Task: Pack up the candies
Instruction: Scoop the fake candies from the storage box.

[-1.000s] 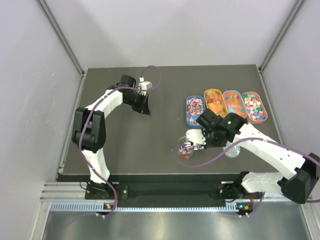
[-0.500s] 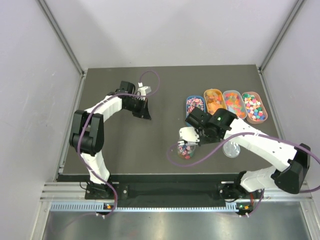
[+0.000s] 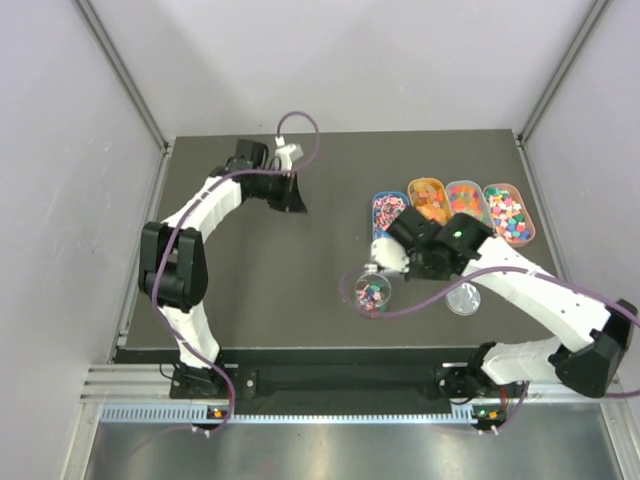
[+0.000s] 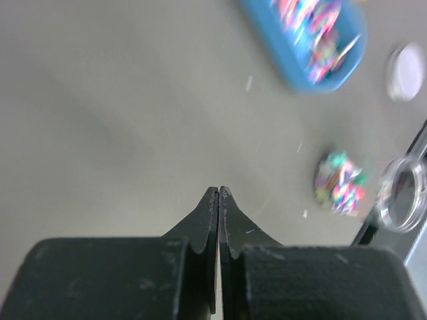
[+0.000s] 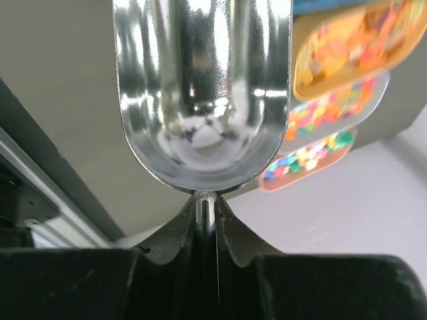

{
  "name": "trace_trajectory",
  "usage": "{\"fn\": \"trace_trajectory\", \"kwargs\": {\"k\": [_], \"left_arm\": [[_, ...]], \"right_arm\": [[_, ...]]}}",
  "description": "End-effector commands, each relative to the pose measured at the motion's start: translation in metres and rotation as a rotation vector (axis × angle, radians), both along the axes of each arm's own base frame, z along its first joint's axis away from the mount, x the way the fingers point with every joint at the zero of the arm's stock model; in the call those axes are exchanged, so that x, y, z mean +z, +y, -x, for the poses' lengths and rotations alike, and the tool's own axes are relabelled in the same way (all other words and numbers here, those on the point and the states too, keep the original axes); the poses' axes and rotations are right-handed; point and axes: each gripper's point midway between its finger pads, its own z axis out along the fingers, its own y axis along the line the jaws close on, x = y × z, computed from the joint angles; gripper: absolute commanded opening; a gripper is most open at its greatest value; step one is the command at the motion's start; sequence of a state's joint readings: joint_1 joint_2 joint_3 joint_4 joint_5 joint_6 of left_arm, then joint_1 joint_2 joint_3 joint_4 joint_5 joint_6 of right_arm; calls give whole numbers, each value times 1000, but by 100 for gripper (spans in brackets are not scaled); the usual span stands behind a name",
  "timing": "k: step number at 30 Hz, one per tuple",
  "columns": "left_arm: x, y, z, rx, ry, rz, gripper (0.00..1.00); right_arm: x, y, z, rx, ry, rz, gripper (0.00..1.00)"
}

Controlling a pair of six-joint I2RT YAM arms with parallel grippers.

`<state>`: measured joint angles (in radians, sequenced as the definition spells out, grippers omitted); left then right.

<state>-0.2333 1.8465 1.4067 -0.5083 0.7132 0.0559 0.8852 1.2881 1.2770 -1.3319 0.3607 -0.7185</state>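
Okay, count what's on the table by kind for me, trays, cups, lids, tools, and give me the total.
Oval plastic trays of candies: 4
Round clear cup holding candies: 1
Clear round lid: 1
Shiny metal scoop: 1
Total: 7

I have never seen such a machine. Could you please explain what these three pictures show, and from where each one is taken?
These are two robot arms bolted to a dark table. The wide picture looks down from above: the left arm is on the left, the right arm on the right. The other two pictures come from small cameras on the wrists, each looking past its own claw. On the table lie four oval trays filled with colourful candies, a small clear cup with some candies in it, and a round clear lid. The left claw is shut and holds nothing. The right claw is shut on the handle of a metal scoop, which looks empty and hangs near the cup.
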Motion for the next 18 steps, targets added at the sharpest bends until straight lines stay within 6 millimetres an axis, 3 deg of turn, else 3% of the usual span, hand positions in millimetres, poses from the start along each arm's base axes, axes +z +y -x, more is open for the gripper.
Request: {"fn": "trace_trajectory", "kwargs": {"k": [1,2,6,8,12,15,18], "left_arm": [[64,-16,-29,-43,-144,106,0],[73,-21,-39,-42,-149,122,0],[90,-35,-54,-63,-167,144,0],[97,-47,-64,-86,-205,145,0],[111,-69,-81,-113,-237,167,0],[136,-94,-92,-123,-226,298,0],[164,-130,-68,-260,-245,409,0]], "right_arm": [[23,-27,-5,-249,-96,-185,0],[24,-45,-14,-356,-120,-215,0],[32,-75,-48,-593,-237,-355,0],[30,-91,-55,-680,-243,-354,0],[30,-100,-61,-770,-224,-401,0],[33,-100,-62,-746,-233,-399,0],[40,-94,-63,-701,-218,-417,0]]}}
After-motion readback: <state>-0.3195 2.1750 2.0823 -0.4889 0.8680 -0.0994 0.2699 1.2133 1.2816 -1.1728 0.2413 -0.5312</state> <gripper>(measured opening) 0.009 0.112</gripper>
